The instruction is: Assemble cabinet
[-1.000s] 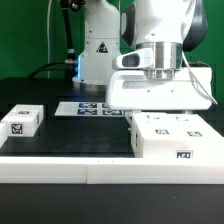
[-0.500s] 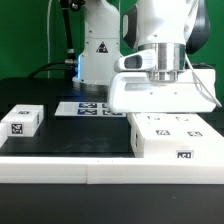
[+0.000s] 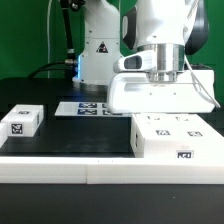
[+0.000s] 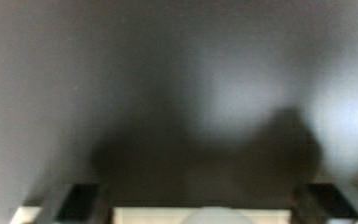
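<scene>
The large white box-shaped plastic cabinet sits on the black bench at the exterior view's right, just below the gripper, which is open, though how far and whether it is moving I cannot tell; it is probably light, stiff and slick, best pinched across a panel edge.

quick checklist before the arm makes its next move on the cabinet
1. Cabinet sits flat on the table, at the exterior view's right: ok.
2. Gripper is above the cabinet's far edge: ok.
3. Fingers open or shut: open; how far, and whether moving, cannot tell. The wrist view is blurred and the exterior view hides them.
4. Fingers touching the cabinet: cannot tell.
5. Small white block stands well apart from the arm, at the exterior view's left: ok.
6. Marker board lies flat behind, between block and cabinet: ok.
</scene>
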Tool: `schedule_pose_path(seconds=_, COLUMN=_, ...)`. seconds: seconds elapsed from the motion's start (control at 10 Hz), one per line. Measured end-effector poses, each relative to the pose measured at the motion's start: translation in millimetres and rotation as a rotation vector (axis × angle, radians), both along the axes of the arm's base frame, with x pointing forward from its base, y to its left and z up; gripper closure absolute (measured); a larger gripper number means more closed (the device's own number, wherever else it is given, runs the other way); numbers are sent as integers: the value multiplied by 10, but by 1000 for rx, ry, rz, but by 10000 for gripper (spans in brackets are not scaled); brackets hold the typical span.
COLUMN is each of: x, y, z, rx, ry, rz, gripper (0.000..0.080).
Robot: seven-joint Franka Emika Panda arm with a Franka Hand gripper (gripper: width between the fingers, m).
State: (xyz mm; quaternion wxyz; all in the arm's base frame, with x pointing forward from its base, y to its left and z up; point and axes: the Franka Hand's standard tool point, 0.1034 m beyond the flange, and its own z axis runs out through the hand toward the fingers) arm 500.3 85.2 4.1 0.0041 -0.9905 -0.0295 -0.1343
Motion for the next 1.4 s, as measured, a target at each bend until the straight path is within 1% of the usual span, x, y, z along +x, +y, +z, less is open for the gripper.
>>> schedule_pose_path(seconds=0.1, x=0, y=0, z=0, rx=0, ry=0, rz=0, gripper=446)
schedule_pose_path(seconds=0.2, x=0, y=1, z=0, rx=0, ry=0, rz=1, gripper=579)
schedule_pose_path(seconds=0.3, x=-4, y=1, z=-2, rx=-1, ry=1, rz=4, gripper=579)
schedule_pose_path(seconds=0.4, x=-9, y=0, z=-6, rx=-3, ry=2, rz=10, gripper=739)
schedule_pose_path(seconds=0.5, x=-12, y=1, z=-7, rx=-4, ry=3, rz=13, gripper=782)
schedule_pose_path(seconds=1.0, x=-13, y=6, z=2, rx=-7, ry=4, rz=29, gripper=797)
schedule_pose_path(seconds=1.3, x=-7, y=11, z=255, rx=-9, ry=8, rz=68, gripper=797)
schedule_pose_path(seconds=1.4, x=7, y=23, z=366, rx=-6, ry=14, rz=73, gripper=797)
